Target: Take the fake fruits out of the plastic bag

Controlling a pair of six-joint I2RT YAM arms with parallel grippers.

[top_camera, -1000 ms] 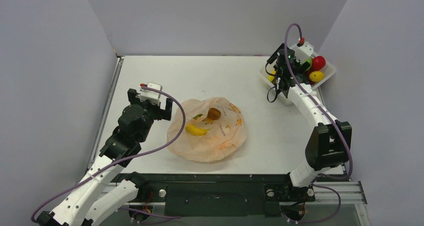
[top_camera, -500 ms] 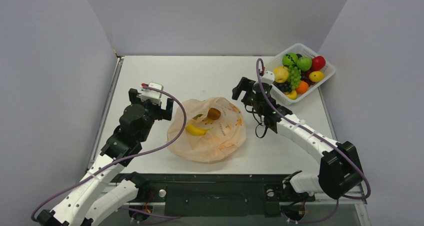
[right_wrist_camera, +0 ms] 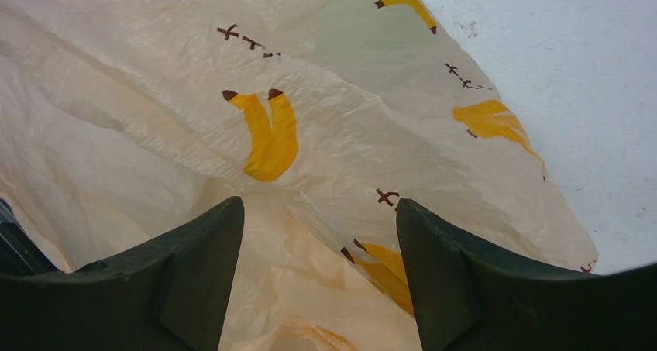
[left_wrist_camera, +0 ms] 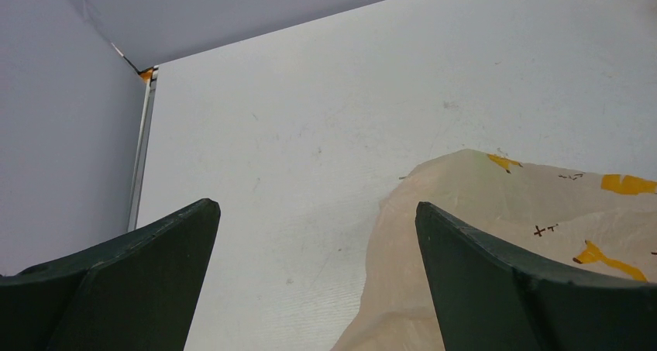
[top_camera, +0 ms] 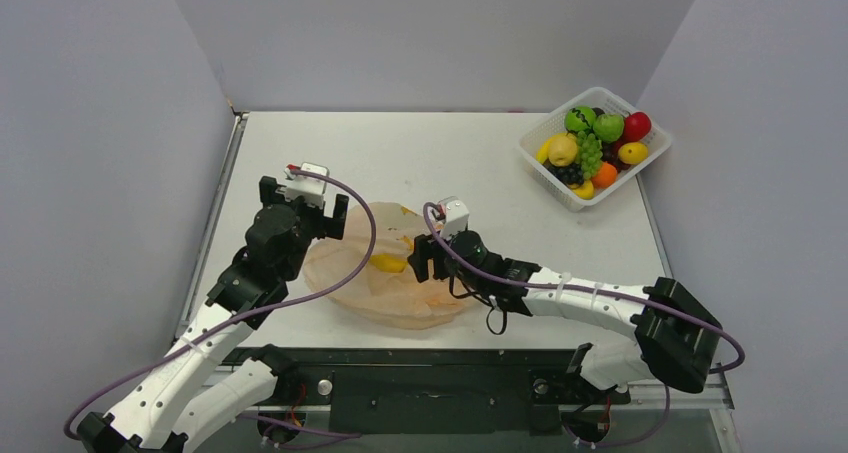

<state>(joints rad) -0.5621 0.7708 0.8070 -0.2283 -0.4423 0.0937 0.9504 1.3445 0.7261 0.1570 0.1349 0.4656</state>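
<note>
The peach-orange plastic bag (top_camera: pixel 375 291) lies crumpled on the table between the arms. A yellow banana (top_camera: pixel 386 263) shows in its opening; the other fruits in it are hidden by my right gripper. My right gripper (top_camera: pixel 425 263) is open and low over the bag's middle. In its wrist view the jaws (right_wrist_camera: pixel 318 211) straddle a fold of the bag (right_wrist_camera: pixel 325 134), which is printed with banana marks. My left gripper (top_camera: pixel 304 205) is open and empty at the bag's left edge. In its wrist view the bag's edge (left_wrist_camera: pixel 480 211) lies by the right finger of the gripper (left_wrist_camera: pixel 314 211).
A white lattice basket (top_camera: pixel 625 185) at the far right corner holds several fruits, among them a red apple (top_camera: pixel 636 125), green ones and grapes. Grey walls stand on the left, back and right. A metal rail runs along the table's left edge.
My right arm has swung from the basket leftward and down onto the bag, hiding the brownish fruit. The bag's left side has spread toward my left gripper, which barely moved.
</note>
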